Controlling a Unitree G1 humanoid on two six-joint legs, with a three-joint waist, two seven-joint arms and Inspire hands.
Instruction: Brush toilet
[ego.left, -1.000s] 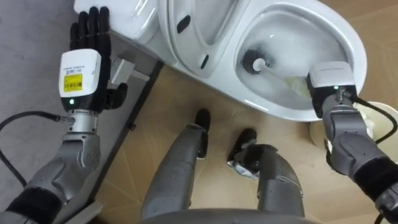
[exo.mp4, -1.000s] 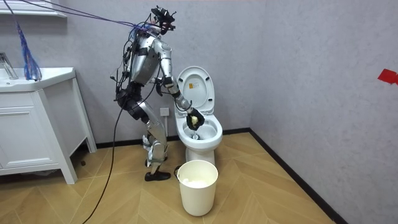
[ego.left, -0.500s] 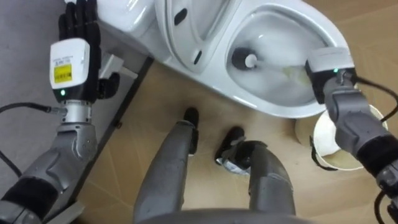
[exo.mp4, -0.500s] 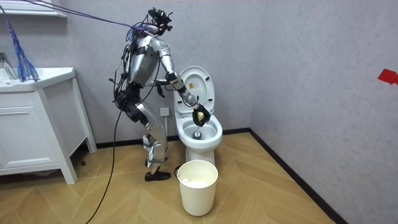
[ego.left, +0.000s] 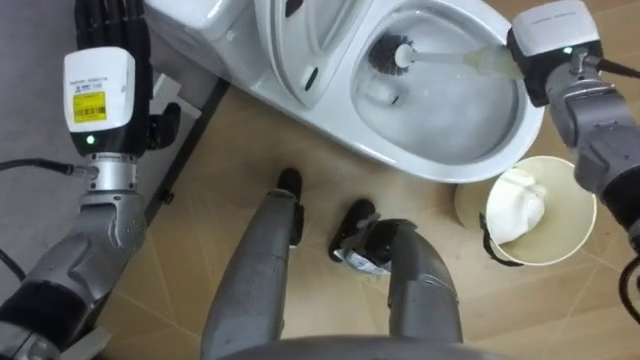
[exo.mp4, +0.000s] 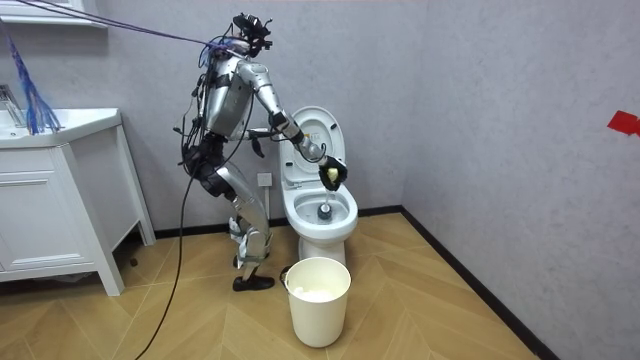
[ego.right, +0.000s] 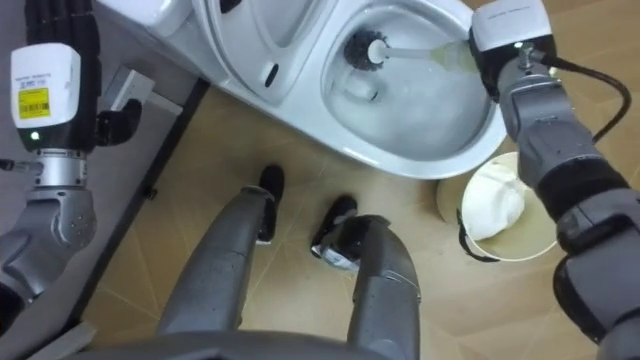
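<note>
The white toilet (ego.left: 430, 165) stands before me with its lid (ego.left: 300, 50) raised. A toilet brush (ego.left: 390, 55) has its dark bristle head against the bowl's inner wall on the lid side. Its white shaft runs right to a yellow-green grip. My right hand (ego.left: 555, 45) is over the bowl's right rim, shut on that grip. In the room view this hand (exo.mp4: 330, 172) is held above the bowl (exo.mp4: 322, 212). My left hand (ego.left: 105, 30) is raised beside the cistern with straight fingers, holding nothing.
A white bucket (ego.left: 525, 210) with white stuff inside sits on the wooden floor just right of the bowl, close to my right foot. In the room view a white vanity cabinet (exo.mp4: 60, 200) stands at the left, and grey walls close in behind the toilet.
My right hand has lifted and swung across the bowl, dragging the brush head from the bottom up the wall on the lid side. The eye view has shifted, bringing the bucket in.
</note>
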